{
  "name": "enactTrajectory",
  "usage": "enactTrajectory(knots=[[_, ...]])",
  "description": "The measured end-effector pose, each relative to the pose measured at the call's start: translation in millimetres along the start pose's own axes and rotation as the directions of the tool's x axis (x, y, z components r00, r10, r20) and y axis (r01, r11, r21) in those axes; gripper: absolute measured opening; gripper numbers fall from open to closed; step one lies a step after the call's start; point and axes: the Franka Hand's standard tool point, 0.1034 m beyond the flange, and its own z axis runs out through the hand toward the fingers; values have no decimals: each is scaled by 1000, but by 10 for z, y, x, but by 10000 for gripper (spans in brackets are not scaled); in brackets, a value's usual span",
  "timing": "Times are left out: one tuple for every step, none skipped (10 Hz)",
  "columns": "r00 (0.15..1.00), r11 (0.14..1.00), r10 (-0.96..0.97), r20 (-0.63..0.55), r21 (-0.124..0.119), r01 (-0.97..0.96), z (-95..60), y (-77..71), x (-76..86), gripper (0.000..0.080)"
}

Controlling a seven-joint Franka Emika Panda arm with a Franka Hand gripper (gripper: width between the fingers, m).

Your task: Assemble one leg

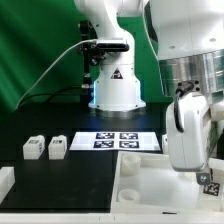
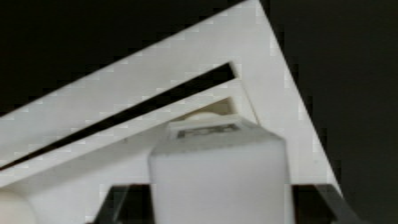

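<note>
My gripper (image 2: pixel 217 208) is shut on a white leg (image 2: pixel 217 160); its dark fingers (image 2: pixel 128 205) press the leg's two sides. The leg points down at a corner of the large white tray-like body (image 2: pixel 160 100), over an inner raised wall; I cannot tell if they touch. In the exterior view the gripper (image 1: pixel 203 178) is at the exterior view's right, low over the body (image 1: pixel 145 190), and the held leg's tag (image 1: pixel 210 186) shows below the hand. Two more legs (image 1: pixel 33 147) (image 1: pixel 57 147) lie side by side on the black table at the left.
The marker board (image 1: pixel 117 141) lies on the table behind the body. The arm's base (image 1: pixel 115 88) stands at the back. Another white part (image 1: pixel 5 181) shows at the left edge. Green curtain behind.
</note>
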Motion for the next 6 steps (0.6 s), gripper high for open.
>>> enactTrajectory(knots=[[1000, 1000, -6, -1, -2, 6, 11, 9, -1, 392], [1000, 1000, -6, -1, -2, 6, 12, 10, -1, 567], [1000, 1000, -9, 1, -1, 9, 3, 25, -17, 623], [1000, 1000, -16, 6, 1, 16, -47, 76, -50, 623], [1000, 1000, -18, 14, 5, 18, -106, 137, -55, 644], [1000, 1000, -17, 21, 4, 17, -168, 188, -63, 644]])
